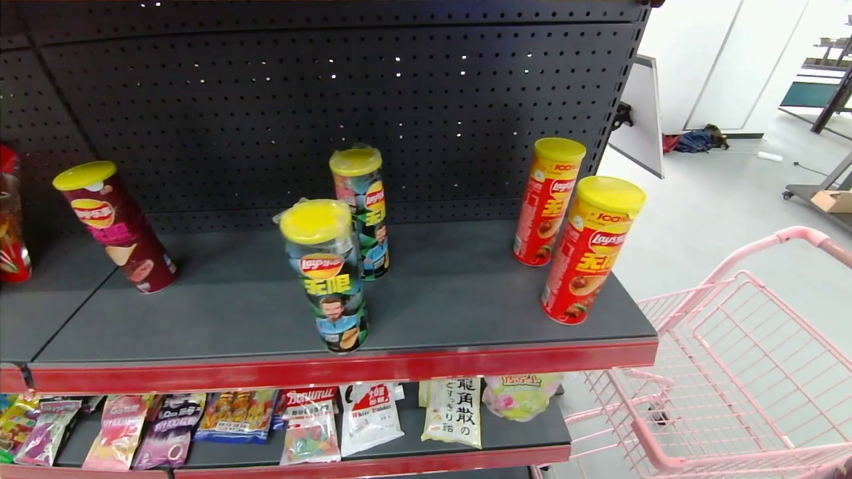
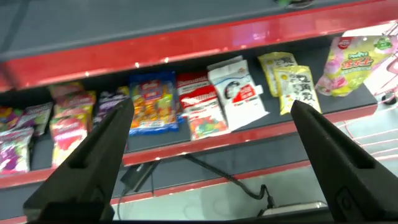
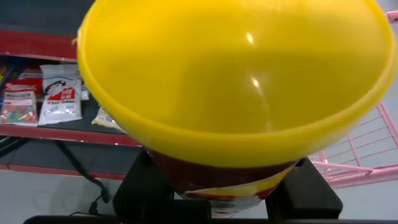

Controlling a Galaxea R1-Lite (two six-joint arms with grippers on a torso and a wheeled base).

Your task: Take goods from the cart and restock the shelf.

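- While the right gripper [image 3: 224,196] is clamping the held maroon can [image 3: 227,180] by its body, the carrying step is judged to be in hand. The can is hanging out in front of the upper shelf [image 1: 459,293], seemingly below its board and toward its right end.
- Its yellow lid [image 3: 230,74] is facing the wrist camera, and its long axis is running from the grip toward that camera. Whether it is standing truly vertical cannot be told.
- The left gripper [image 2: 211,106] is hanging with its fingers wide apart, holding nothing, likewise below the upper shelf.
- To the right of the upper shelf, the pink cart [image 1: 799,234] is standing.
- Along the upper shelf's front, the front green can [image 1: 326,276] and the front red can [image 1: 589,249] are standing with lids up.
- Toward the upper shelf's back, the rear green can [image 1: 361,209], the rear red can [image 1: 547,199] and the maroon can [image 1: 116,226] are standing.
- The next move is judged to be calling for a lift above the upper shelf's red front edge and a vertical long axis with the lid up. It then needs a set-down on the board left of the red pair without toppling the front cans.
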